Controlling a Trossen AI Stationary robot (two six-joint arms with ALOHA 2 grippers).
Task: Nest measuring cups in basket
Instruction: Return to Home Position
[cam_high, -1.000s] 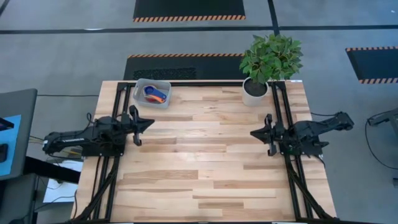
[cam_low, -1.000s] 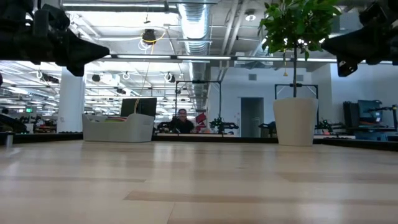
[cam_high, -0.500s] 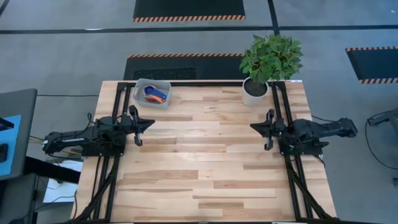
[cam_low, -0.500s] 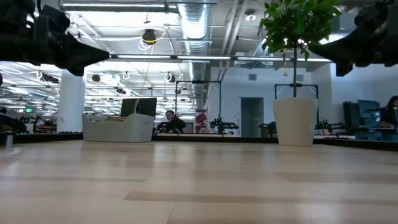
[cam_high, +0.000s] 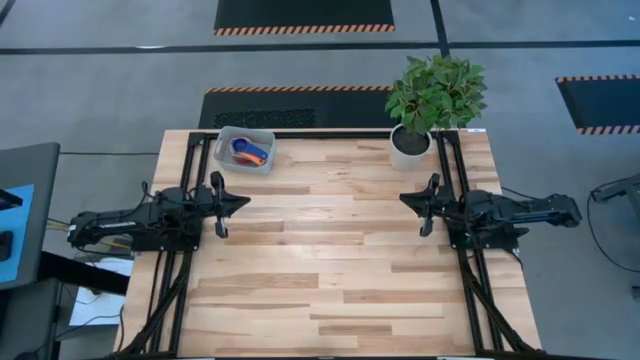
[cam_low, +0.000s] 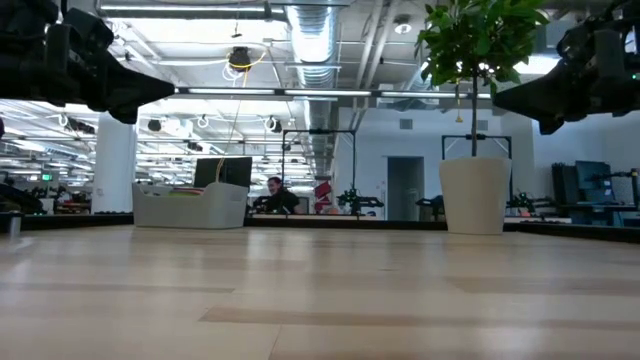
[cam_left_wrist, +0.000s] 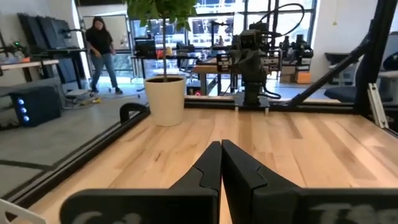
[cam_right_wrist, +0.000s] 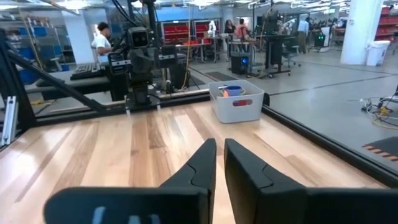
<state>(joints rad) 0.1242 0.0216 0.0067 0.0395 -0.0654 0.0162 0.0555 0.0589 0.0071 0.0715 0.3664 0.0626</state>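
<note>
Seen from above, the small, shallow basket of pale grey-blue translucent plastic (cam_high: 225, 143) sits at a far corner of the light wooden tabletop (cam_high: 320, 250). The nested plastic measuring cups (cam_high: 246, 150) lie inside it, dark blue on top with orange showing beside it. My left gripper (cam_high: 240, 201) hangs nearer than the basket and well apart from it. My right gripper (cam_high: 405, 201) is far across from the basket. A white pot with a leafy green plant (cam_high: 410, 147) stands on the basket's edge of the tabletop, at the opposite corner.

At tabletop height, both grippers hang higher than the basket's rim.

Past my left wrist, my left fingers (cam_left_wrist: 208, 168) are pressed together, empty.

Past my right wrist, my right fingers (cam_right_wrist: 202, 163) stand closed to a thin slit and hold nothing. Bare wood lies between them and the basket, where a blue cup rim shows over the wall.
</note>
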